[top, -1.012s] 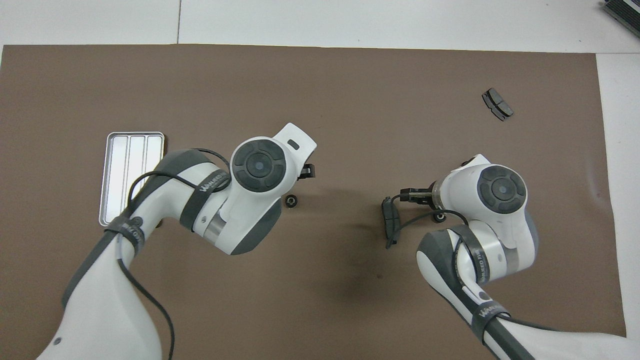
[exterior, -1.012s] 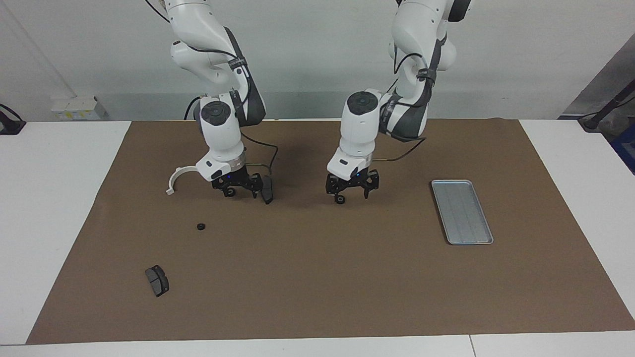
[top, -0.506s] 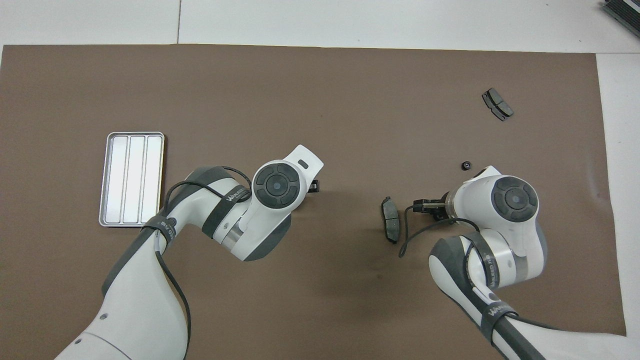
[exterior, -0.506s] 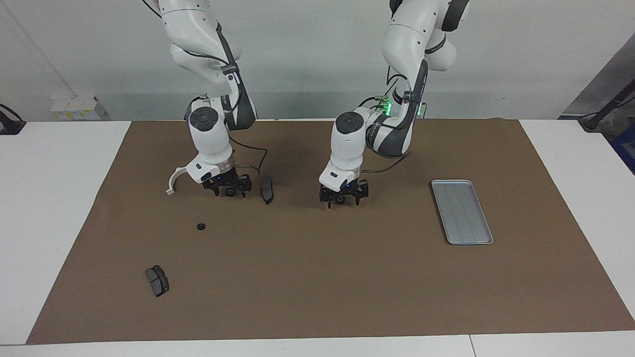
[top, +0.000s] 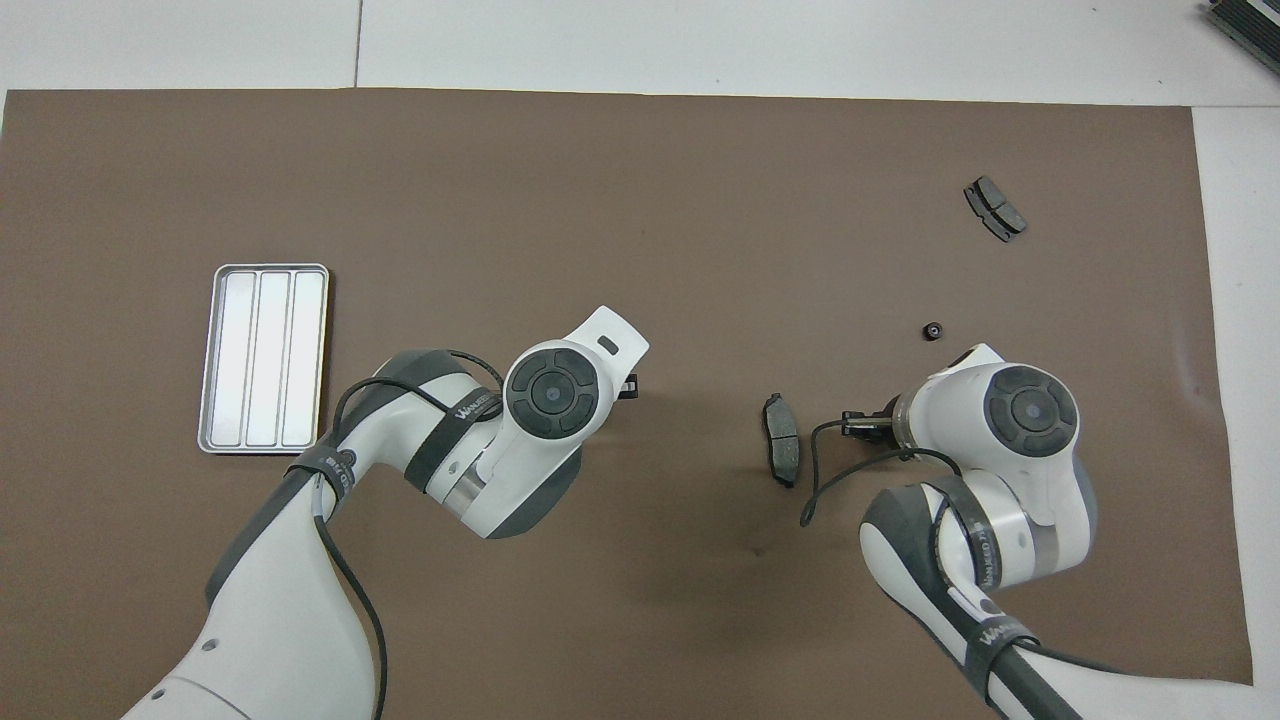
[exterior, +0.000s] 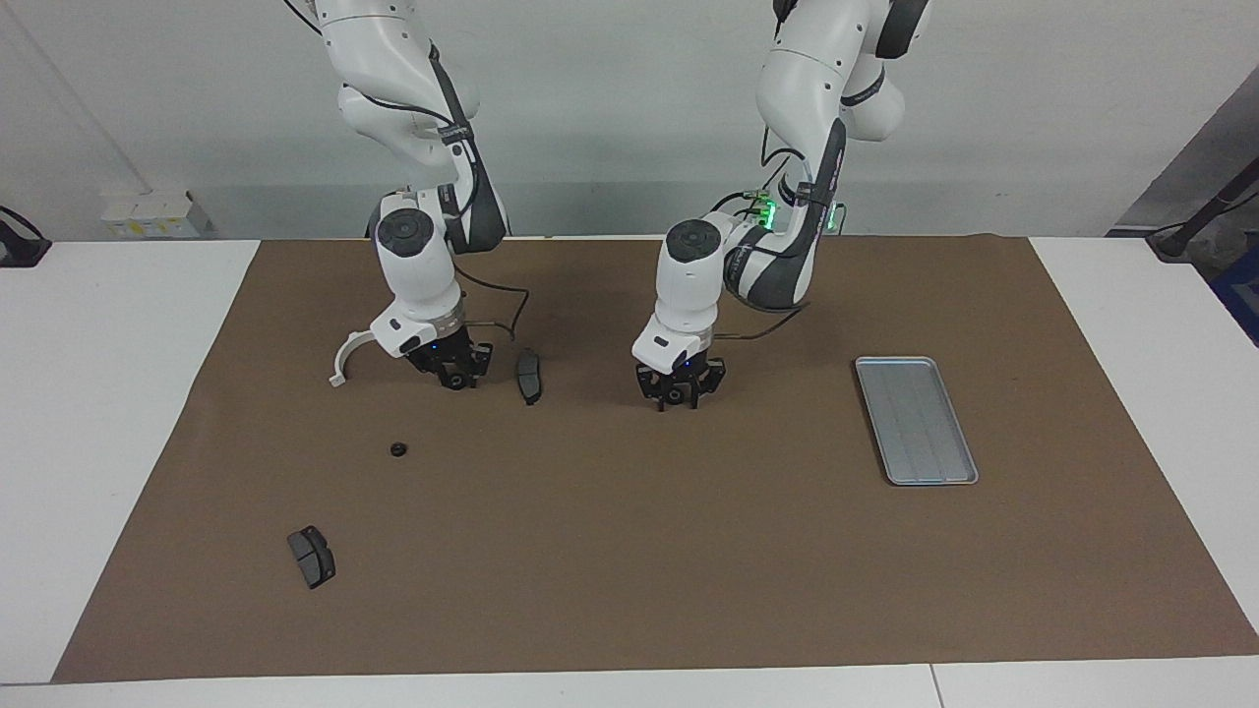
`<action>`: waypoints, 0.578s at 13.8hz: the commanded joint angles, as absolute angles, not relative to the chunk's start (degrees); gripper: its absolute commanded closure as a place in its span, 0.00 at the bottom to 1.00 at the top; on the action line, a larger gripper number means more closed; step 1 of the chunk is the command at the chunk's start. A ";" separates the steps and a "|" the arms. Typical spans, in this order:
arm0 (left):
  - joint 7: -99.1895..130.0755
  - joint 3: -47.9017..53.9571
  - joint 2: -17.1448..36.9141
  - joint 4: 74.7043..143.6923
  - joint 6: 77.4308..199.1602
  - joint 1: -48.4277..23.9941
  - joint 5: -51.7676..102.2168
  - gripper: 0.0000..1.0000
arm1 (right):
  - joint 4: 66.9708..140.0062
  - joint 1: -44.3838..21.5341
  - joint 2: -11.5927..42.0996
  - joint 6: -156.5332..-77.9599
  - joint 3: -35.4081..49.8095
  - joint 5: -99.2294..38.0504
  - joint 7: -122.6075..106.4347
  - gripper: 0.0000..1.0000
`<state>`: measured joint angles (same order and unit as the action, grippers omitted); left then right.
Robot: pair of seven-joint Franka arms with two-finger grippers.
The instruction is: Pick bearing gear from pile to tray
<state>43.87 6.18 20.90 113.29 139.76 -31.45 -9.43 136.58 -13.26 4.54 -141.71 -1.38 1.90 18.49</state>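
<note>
The pile lies scattered toward the right arm's end of the brown mat. My right gripper is down on the mat between the white half-ring and a dark curved pad, its fingers still closing on a small black bearing gear. At mid-table my left gripper is also down on the mat, closing around another bearing gear. In the overhead view both wrists hide those gears. The silver ribbed tray sits toward the left arm's end, with nothing in it.
One loose black ring lies farther from the robots than the right gripper. A second dark pad lies farther out still. The pad beside the right gripper rests flat. White table borders the mat.
Both grippers have dropped onto the mat and their fingers are closing from wide open onto the two small black gears beneath them. The other parts have not moved.
</note>
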 commanded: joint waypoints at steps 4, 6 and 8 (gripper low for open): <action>45.35 5.80 18.98 116.19 139.83 -32.87 -8.35 0.80 | 131.51 -12.74 2.90 -137.22 -0.97 1.67 17.84 1.00; 45.35 5.71 19.16 114.71 139.14 -32.08 -8.17 0.95 | 127.46 -13.01 3.77 -133.87 -0.97 1.50 17.84 1.00; 44.83 5.45 19.95 110.41 135.37 -29.72 -7.56 1.00 | 126.13 -13.53 4.48 -134.47 -0.88 -0.43 17.84 1.00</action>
